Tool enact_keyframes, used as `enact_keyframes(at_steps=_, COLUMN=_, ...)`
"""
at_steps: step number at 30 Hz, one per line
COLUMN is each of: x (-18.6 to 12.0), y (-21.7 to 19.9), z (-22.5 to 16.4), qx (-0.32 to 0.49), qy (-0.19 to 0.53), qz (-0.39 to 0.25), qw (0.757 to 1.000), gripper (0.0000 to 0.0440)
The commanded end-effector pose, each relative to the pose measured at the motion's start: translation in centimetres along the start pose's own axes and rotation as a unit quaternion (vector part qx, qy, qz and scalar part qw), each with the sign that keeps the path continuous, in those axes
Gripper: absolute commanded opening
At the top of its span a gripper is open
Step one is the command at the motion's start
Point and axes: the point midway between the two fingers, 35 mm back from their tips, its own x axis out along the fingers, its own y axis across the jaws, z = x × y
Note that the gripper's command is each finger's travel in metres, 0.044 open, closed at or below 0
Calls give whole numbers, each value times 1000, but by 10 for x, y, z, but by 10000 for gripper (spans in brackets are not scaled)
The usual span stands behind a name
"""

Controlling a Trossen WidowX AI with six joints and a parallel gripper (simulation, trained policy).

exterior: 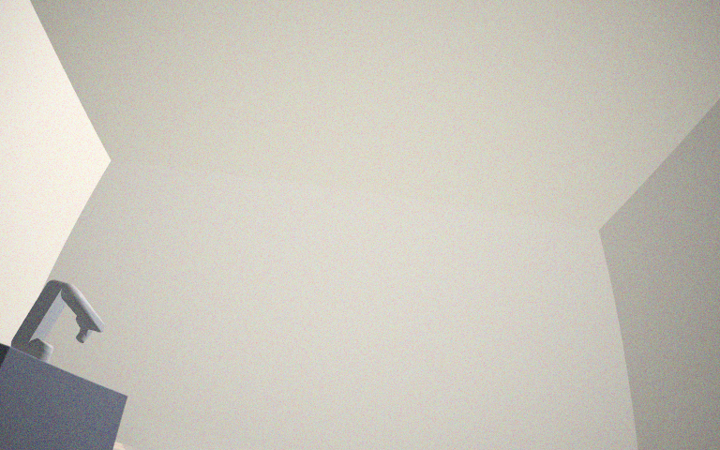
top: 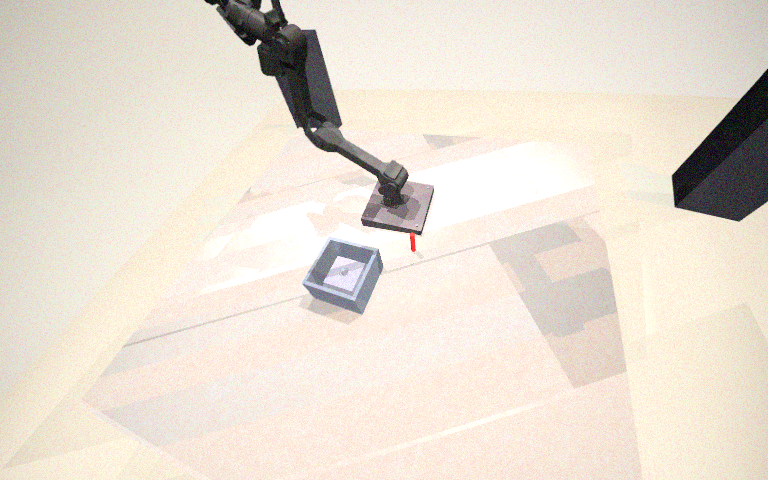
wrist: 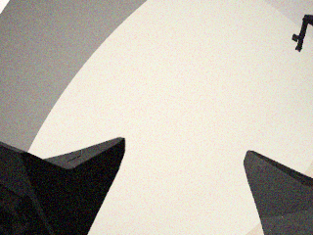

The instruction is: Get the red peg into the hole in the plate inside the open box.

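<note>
The red peg (top: 412, 242) is a small thin bar just in front of the arm's dark base plate in the top view; whether it stands or lies is hard to tell. The open blue-grey box (top: 370, 289) is to its left and nearer the camera. A pale plate (top: 334, 280) with a small round hole lies at its bottom, with no peg in it. My gripper (wrist: 188, 152) is open in the wrist view, with nothing between its widely spread fingers. It is far from the peg and box, raised toward the upper left of the top view, where its fingers are cut off or unclear.
The arm's square base plate (top: 376, 217) is right beside the peg. One dark block (top: 323, 83) shows behind the raised arm and another (top: 745, 142) at the right. The exterior view shows a blue-grey block and a grey jointed shape (exterior: 82, 304) above it.
</note>
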Motion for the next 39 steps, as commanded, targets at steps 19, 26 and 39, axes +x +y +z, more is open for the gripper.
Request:
enact_keyframes(at_steps=19, x=-71, y=87, z=52, qx=209, qy=-49, qz=206, qw=955, gripper=440)
enact_keyframes(at_steps=26, x=-113, y=119, z=80, qx=275, qy=-53, qz=297, qw=913, gripper=440)
enact_keyframes(at_steps=39, x=-216, y=170, z=123, qx=351, qy=-24, qz=473, qw=808, gripper=438)
